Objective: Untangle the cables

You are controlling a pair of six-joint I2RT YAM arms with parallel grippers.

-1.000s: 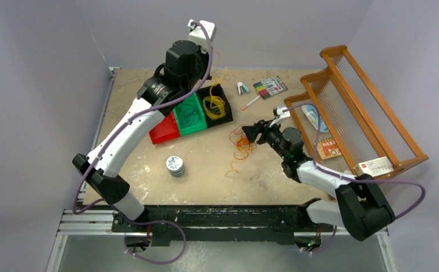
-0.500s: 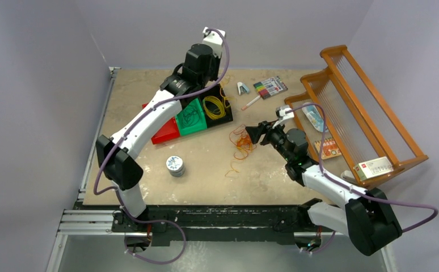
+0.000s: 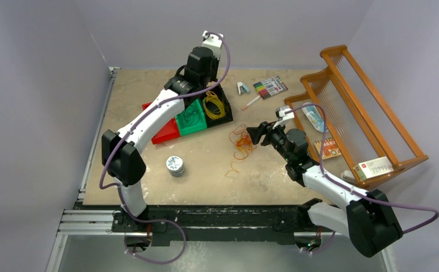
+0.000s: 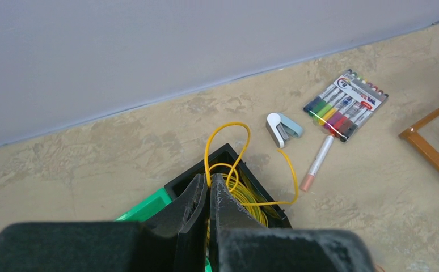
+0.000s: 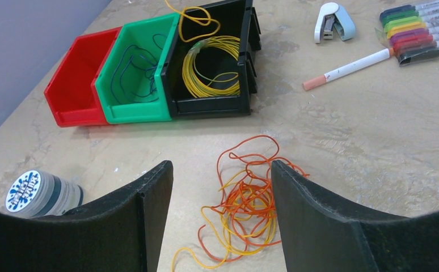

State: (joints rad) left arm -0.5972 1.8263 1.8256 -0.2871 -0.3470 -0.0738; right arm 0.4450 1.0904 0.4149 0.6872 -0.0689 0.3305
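My right tool hangs partly open well above the orange-red cables. They lie in a loose tangle on the tabletop in front of the bins, with a few yellower strands mixed in. For this grab I'd come down on one outer loop, not the thick middle, then pull slow so the knot loosens instead of cinching.

The left tool is clamped tight over the black bin. As far as I can tell it's pinching a strand of the yellow cable, since a loop stands up right at its tips. One stretch arcs out past the rim, so I'd lower it inside before letting go.

Bins sit side by side: the black one has the yellow coil, the green bin has a thin dark cable, and the red bin shows nothing inside.
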